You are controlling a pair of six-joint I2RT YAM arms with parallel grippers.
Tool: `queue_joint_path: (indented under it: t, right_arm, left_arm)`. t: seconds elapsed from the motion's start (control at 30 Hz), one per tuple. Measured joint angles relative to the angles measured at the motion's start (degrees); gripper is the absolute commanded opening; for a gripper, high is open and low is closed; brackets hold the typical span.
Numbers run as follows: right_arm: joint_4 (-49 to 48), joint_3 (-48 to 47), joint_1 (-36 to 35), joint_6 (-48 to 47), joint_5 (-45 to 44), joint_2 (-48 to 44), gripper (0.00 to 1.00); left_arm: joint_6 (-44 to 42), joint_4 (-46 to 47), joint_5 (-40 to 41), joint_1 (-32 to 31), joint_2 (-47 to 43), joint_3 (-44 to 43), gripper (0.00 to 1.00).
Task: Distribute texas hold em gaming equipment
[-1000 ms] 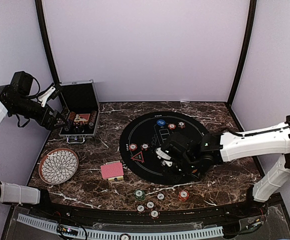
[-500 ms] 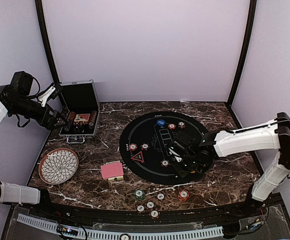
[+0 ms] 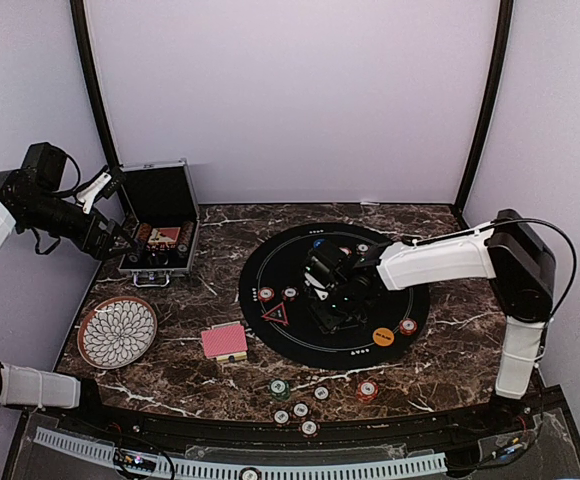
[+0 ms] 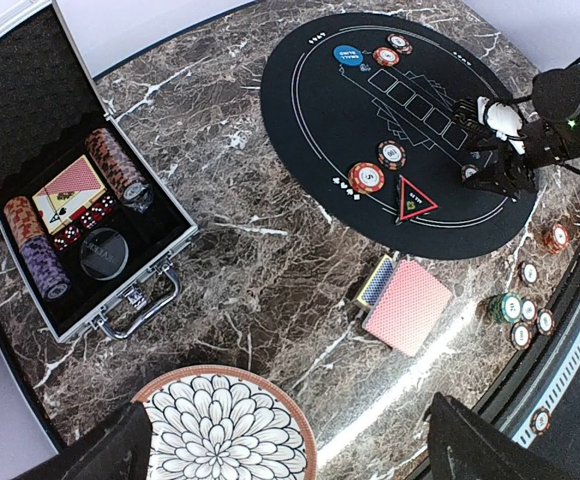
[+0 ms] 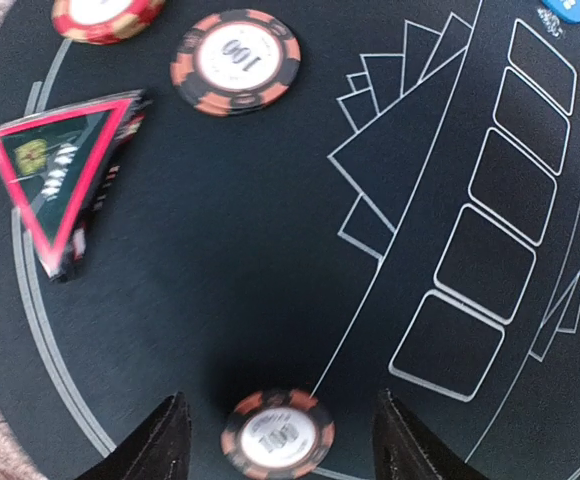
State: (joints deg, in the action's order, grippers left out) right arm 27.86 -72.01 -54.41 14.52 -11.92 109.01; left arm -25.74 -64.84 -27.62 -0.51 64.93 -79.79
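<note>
My right gripper [image 3: 330, 297] hangs open, low over the middle of the black round mat [image 3: 390, 262]. A red 100 chip [image 5: 277, 435] lies on the mat between its fingertips, not gripped. The red triangle [image 5: 60, 165] and two more red chips [image 5: 235, 60] lie beyond it. The orange disc [image 3: 383, 336] and a red chip [image 3: 407, 326] lie at the mat's front right, and the blue disc [image 3: 320, 243] at its back. The red-backed card deck [image 3: 224, 341] lies left of the mat. My left gripper [image 3: 120, 240] is open and empty, high beside the case.
The open silver case [image 3: 160, 228] at the back left holds chip stacks and cards. The patterned plate [image 3: 117, 331] lies at the front left. Several loose chips [image 3: 300, 409] lie near the front edge, with one red chip [image 3: 367, 389] to their right.
My right gripper moved from the mat's front right back and left to its middle, uncovering the orange disc and a red chip. The left arm has not moved.
</note>
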Motion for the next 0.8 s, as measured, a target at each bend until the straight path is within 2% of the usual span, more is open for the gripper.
queue_joint_path:
  t: [0.33, 0.6, 0.8]
  right_arm:
    - [-1.5, 1.0, 1.7, -1.7, 1.5, 1.5, 0.39]
    - [-3.3, 11.0, 1.7, -0.7, 1.8, -6.1, 0.29]
    - [-1.5, 16.5, 1.7, 0.4, 1.9, -11.3, 0.28]
  left_arm:
    - [0.0, 0.0, 0.0, 0.0, 0.0, 0.0, 0.99]
    - [0.0, 0.0, 0.0, 0.0, 0.0, 0.0, 0.99]
    - [0.0, 0.0, 0.0, 0.0, 0.0, 0.0, 0.99]
